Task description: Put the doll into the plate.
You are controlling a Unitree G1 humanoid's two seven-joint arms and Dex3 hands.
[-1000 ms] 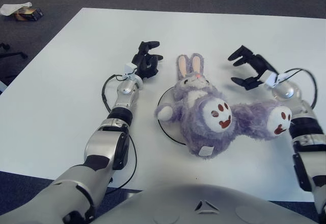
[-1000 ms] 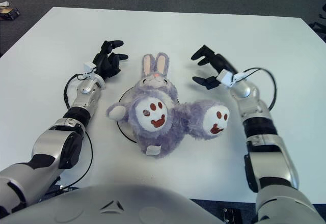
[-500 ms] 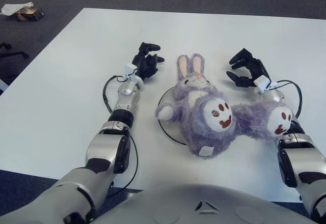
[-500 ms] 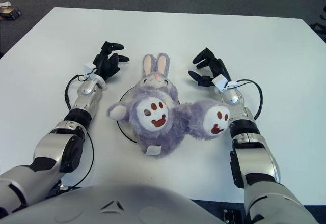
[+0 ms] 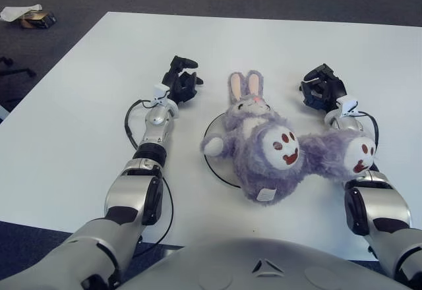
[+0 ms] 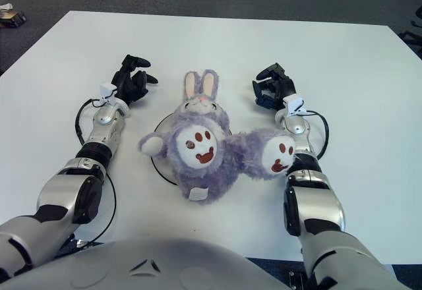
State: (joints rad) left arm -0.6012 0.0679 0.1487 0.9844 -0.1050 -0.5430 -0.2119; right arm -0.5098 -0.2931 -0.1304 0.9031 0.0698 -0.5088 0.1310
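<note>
Right hand: the right hand (image 6: 271, 87) now sits just beyond the doll's outstretched foot, on the right of the scene, holding nothing; its dark fingers (image 6: 264, 74) are drawn in toward the palm rather than spread as they were a second ago. Over that second it has hardly moved from its spot close to the doll's right side.

Left hand: the left hand (image 5: 179, 82) shows left of the doll's ears, empty, fingers loosely curled. It has slid slightly outward and away from the doll's head.

Doll: the purple rabbit doll (image 5: 264, 151) lies on its back, ears pointing to the far edge, two white-soled feet turned up toward the camera. Neither hand touches it. It has not shifted across the last second.

Plate: the plate (image 5: 212, 159) shows only as a thin dark rim curving out from under the doll's left side; the body covers the rest. One leg and foot (image 5: 359, 155) stretch off to the right, past where the rim would seem to run.

Tabletop: the white tabletop (image 5: 79, 105) carries the lot.

Reading: with both hands empty and their fingers closing, the doll appears already set on the plate, so the task looks all but finished.
</note>
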